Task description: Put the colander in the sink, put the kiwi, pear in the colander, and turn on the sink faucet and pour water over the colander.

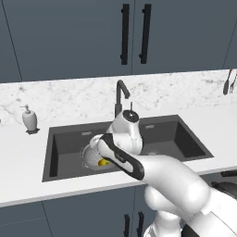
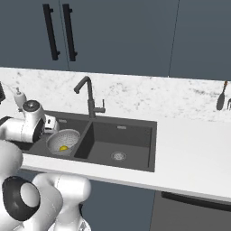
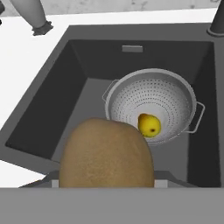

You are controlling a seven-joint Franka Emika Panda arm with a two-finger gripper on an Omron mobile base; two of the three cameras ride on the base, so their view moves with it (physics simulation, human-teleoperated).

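The silvery colander [image 3: 168,94] sits in the left basin of the dark grey sink [image 3: 85,57]. The yellow pear [image 3: 148,124] lies at the colander's bottom. The brown kiwi [image 3: 106,153] looms large at the bottom of the hand view, held above the basin's near side, short of the colander. My gripper [image 2: 50,124] is shut on the kiwi, and its fingertips show on either side of the fruit. In the base views the colander [image 1: 92,157] [image 2: 63,140] with the pear [image 2: 64,147] lies just under my hand. The faucet [image 1: 121,96] [image 2: 90,97] stands behind the divider, with no stream visible.
A white soap bottle [image 1: 29,118] [image 3: 34,15] stands on the counter left of the sink. The right basin [image 2: 119,142] holds just its silver drain [image 2: 118,156]. Utensils [image 2: 221,97] hang on the back wall at far right. Dark cabinets hang above.
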